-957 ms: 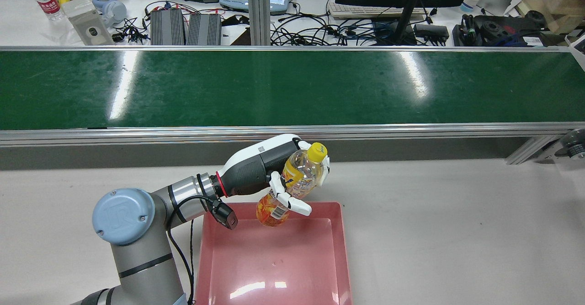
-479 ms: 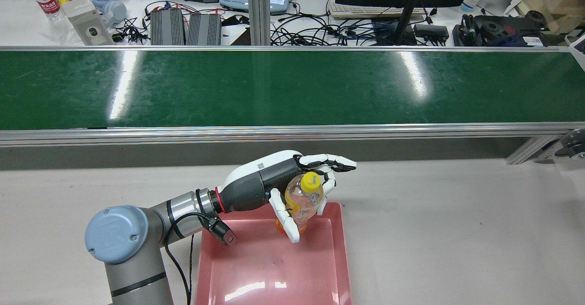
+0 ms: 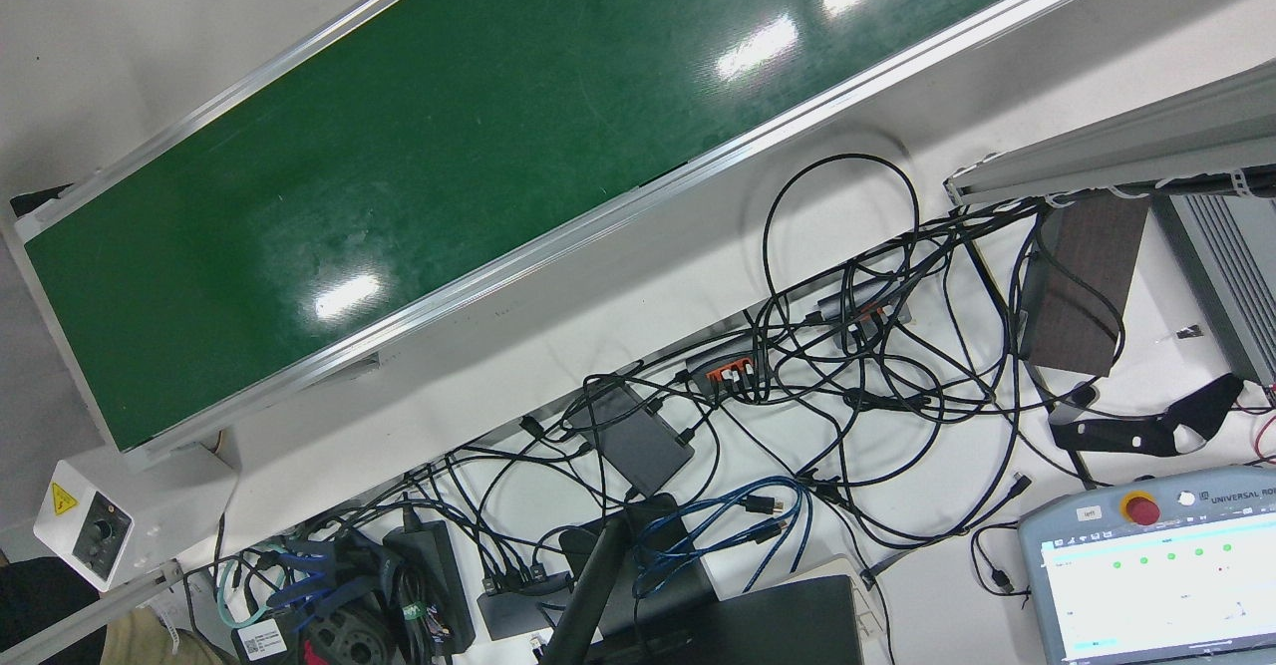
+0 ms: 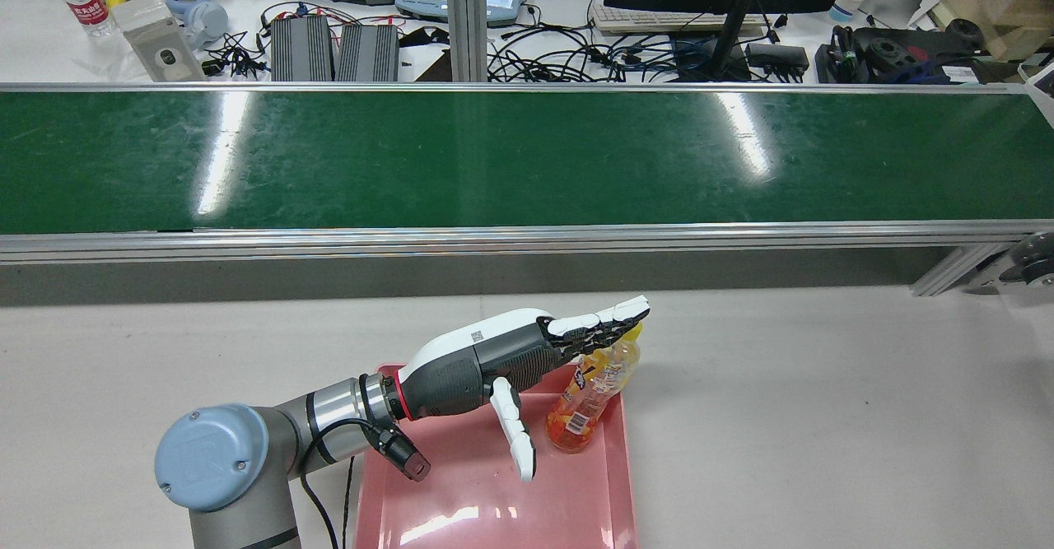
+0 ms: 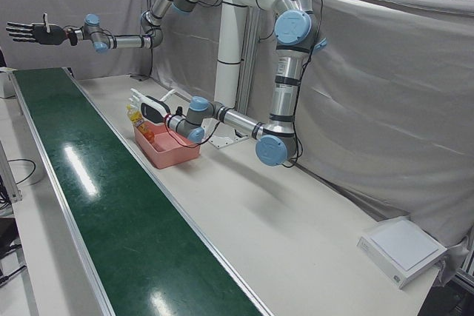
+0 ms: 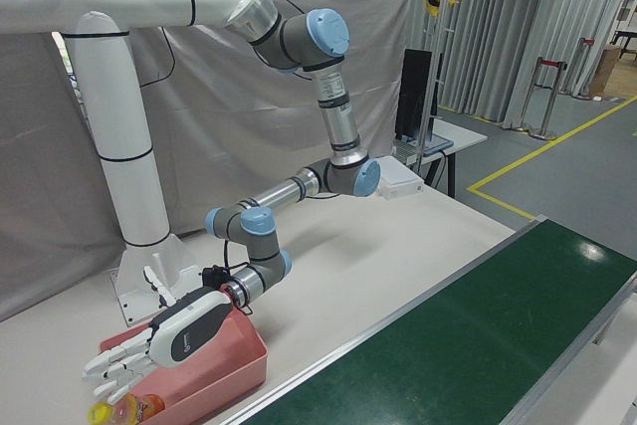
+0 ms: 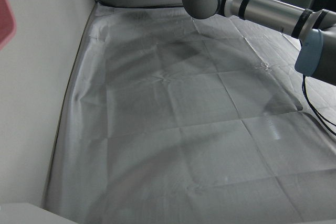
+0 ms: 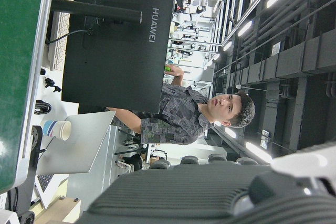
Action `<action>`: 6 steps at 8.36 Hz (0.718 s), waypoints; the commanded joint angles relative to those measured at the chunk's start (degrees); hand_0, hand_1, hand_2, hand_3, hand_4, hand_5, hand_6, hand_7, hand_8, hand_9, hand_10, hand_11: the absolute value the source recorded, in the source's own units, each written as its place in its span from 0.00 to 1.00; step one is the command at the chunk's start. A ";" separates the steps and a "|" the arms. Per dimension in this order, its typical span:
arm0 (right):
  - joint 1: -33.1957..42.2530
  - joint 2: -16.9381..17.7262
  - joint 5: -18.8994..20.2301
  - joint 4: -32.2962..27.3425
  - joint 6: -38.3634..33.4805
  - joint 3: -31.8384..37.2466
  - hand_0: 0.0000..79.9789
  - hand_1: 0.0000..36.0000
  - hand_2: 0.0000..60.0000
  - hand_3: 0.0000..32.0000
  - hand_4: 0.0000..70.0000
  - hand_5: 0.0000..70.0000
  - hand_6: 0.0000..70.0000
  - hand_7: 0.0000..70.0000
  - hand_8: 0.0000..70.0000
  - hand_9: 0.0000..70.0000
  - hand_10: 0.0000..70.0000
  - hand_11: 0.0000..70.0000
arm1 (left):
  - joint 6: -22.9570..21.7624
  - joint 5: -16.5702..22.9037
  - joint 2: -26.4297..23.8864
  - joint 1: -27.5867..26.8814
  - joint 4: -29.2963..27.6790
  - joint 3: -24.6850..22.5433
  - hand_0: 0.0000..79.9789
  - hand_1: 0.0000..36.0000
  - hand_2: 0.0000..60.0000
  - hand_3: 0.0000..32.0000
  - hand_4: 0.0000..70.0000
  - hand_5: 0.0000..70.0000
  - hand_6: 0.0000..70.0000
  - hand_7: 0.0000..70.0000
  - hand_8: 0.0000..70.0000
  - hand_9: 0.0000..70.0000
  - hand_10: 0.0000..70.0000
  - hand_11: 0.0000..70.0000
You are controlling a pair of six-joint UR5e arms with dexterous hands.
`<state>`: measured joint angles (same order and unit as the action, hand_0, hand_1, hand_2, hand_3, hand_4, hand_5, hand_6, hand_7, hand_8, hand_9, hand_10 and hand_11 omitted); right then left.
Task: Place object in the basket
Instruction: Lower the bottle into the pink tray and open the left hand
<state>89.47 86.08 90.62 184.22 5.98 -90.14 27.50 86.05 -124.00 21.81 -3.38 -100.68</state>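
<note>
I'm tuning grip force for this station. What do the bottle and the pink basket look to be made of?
The bottle looks like thin clear plastic: the orange drink shows through it, under a printed label and a yellow cap. The basket looks like hard moulded plastic with a glossy finish: even pink colour, rounded corners, bright lamp reflections on its floor. Neither material is certain from looks alone.

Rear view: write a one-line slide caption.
Open left hand above a pink basket, orange drink bottle leaning at its corner.

pink basket, green conveyor belt, orange-yellow bottle
</note>
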 commanded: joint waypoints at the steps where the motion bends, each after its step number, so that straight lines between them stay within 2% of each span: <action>1: 0.00 -0.03 0.00 -0.09 0.00 -0.04 0.00 0.00 0.00 0.00 0.00 0.00 0.00 0.00 0.00 0.00 0.00 0.00 | 0.01 0.00 0.16 0.16 -0.31 -0.04 0.65 0.17 0.00 0.00 0.16 0.00 0.00 0.00 0.03 0.06 0.02 0.05; 6: 0.00 0.05 0.00 0.00 0.00 -0.04 0.00 0.00 0.00 0.00 0.00 0.00 0.00 0.00 0.00 0.00 0.00 0.00 | -0.60 0.17 0.16 0.77 -0.14 -1.00 0.66 0.21 0.00 0.00 0.19 0.00 0.00 0.00 0.03 0.07 0.03 0.07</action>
<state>89.47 86.09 90.62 184.17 5.98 -90.17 26.98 86.11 -123.84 22.52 -3.67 -101.19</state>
